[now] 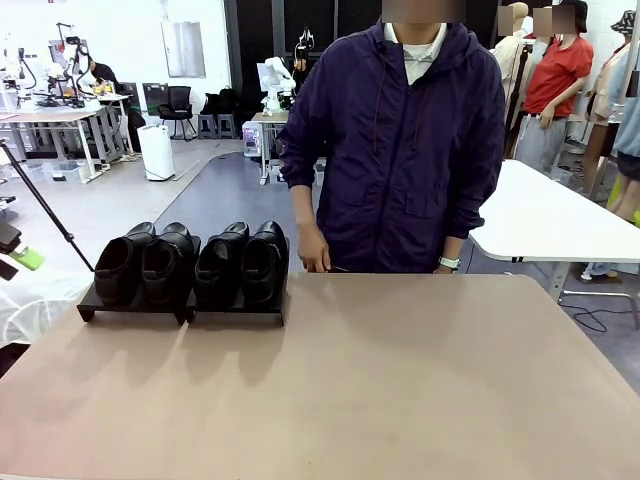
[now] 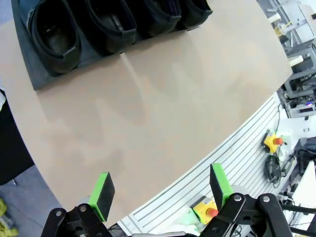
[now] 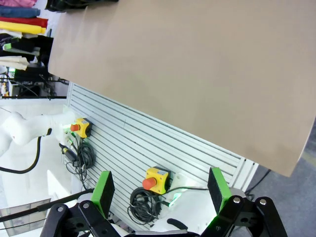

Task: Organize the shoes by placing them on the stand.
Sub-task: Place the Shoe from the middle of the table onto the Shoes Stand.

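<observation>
My left gripper (image 2: 158,195) and right gripper (image 3: 160,190) hang with fingers spread, empty, over the near edge of the tan counter (image 1: 400,380). Beyond it, four glossy black leather shoes (image 1: 190,262) sit on the low black stand (image 1: 180,308). Judgement: placement complete; next, stay retracted.

Left end effector (image 2: 160,193) and right end effector (image 3: 160,190) gape wide (both empty).

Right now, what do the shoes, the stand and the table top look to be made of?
The shoes: black leather or a lookalike, glossy, with highlights on the toes. The stand: flat black panels, matte; plastic or painted metal, unclear. The table: smooth tan top, matte, likely laminate.
</observation>
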Robot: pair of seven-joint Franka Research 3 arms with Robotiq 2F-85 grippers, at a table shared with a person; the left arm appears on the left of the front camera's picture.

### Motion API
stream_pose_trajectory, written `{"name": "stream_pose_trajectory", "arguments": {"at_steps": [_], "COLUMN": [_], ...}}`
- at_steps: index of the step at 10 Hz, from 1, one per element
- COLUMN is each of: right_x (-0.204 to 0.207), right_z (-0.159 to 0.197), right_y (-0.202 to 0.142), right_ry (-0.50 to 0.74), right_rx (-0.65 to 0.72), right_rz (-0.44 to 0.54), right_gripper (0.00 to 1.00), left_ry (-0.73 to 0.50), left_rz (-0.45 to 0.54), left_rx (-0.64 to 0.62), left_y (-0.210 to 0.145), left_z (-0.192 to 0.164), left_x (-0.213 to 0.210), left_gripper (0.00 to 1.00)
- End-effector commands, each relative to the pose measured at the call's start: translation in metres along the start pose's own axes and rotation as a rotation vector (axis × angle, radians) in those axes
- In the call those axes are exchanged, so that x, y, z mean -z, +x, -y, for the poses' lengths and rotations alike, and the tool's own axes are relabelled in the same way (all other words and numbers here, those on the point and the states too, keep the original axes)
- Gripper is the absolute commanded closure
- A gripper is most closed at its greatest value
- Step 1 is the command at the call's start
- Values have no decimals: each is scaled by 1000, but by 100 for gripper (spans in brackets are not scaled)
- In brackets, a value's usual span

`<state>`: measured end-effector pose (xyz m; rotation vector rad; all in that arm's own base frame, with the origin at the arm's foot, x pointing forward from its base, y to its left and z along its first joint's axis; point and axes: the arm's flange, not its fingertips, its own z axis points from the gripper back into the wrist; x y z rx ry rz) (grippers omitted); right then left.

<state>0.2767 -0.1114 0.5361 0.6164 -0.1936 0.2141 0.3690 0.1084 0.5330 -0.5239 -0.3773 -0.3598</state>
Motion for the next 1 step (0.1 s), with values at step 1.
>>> {"name": "stream_pose_trajectory", "arguments": {"at_steps": [1], "right_x": [-4], "right_z": [0], "right_y": [1], "right_ry": [9], "right_rx": [-18], "right_rz": [1], "right_gripper": [0], "left_ry": [7], "left_rz": [-11], "left_rx": [-3], "left_y": [-1], "left_z": [1], "left_x": [-3], "left_gripper": [0]}}
